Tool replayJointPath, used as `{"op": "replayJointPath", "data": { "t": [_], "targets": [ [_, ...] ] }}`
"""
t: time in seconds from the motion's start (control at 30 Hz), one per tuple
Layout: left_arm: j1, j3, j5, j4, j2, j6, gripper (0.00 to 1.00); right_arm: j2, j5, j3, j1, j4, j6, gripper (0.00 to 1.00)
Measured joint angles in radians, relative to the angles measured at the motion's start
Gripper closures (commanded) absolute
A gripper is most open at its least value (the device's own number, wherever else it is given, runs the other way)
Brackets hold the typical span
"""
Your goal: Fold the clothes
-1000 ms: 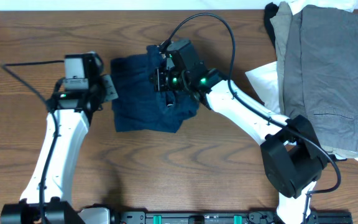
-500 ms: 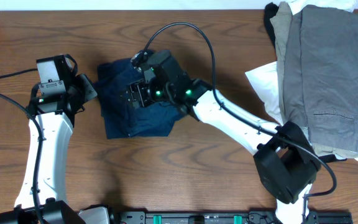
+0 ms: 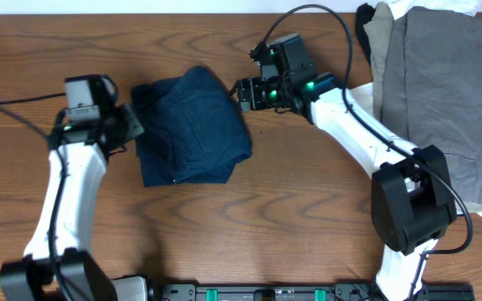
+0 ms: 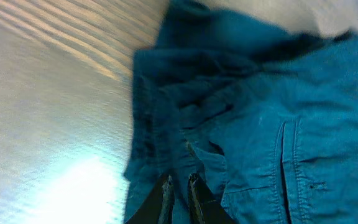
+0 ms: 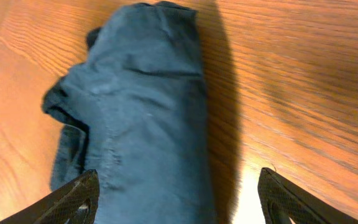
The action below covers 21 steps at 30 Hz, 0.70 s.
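Observation:
A dark navy blue garment (image 3: 192, 127) lies folded on the wooden table, left of centre. My left gripper (image 3: 132, 125) is at its left edge. In the left wrist view the gripper (image 4: 180, 183) has its thin fingers (image 4: 166, 190) nearly together, holding nothing above the blue fabric (image 4: 260, 124). My right gripper (image 3: 245, 90) hovers open just off the garment's upper right corner. In the right wrist view it (image 5: 178, 186) stands wide apart above the navy garment (image 5: 142, 124), holding nothing.
A pile of other clothes fills the right side of the table. A large grey one (image 3: 442, 92) lies on top, with a white one (image 3: 354, 109) and a black one (image 3: 364, 25) showing at its edges. Bare wood (image 3: 249, 226) lies in front of the navy garment.
My right gripper opened, let go of the navy garment and drew back to the upper right. The garment now lies flatter. The left arm shifted slightly left, still at the garment's left edge.

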Motion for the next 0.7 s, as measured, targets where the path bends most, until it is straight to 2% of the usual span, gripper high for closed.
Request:
{"op": "replayJointPath", "data": {
  "t": [0.3, 0.47, 0.7],
  "targets": [
    [-0.139, -0.002, 0.010, 0.172, 0.182, 0.107, 0.88, 0.000, 0.045, 0.000, -0.003, -0.029, -0.041, 0.23],
    [-0.169, -0.002, 0.004, 0.241, 0.284, 0.166, 0.87, 0.000, 0.063, 0.000, -0.003, -0.041, -0.044, 0.24],
    [-0.174, -0.003, -0.178, 0.200, 0.349, 0.196, 0.87, 0.000, 0.088, 0.000, -0.003, -0.055, -0.047, 0.23]
  ]
}}
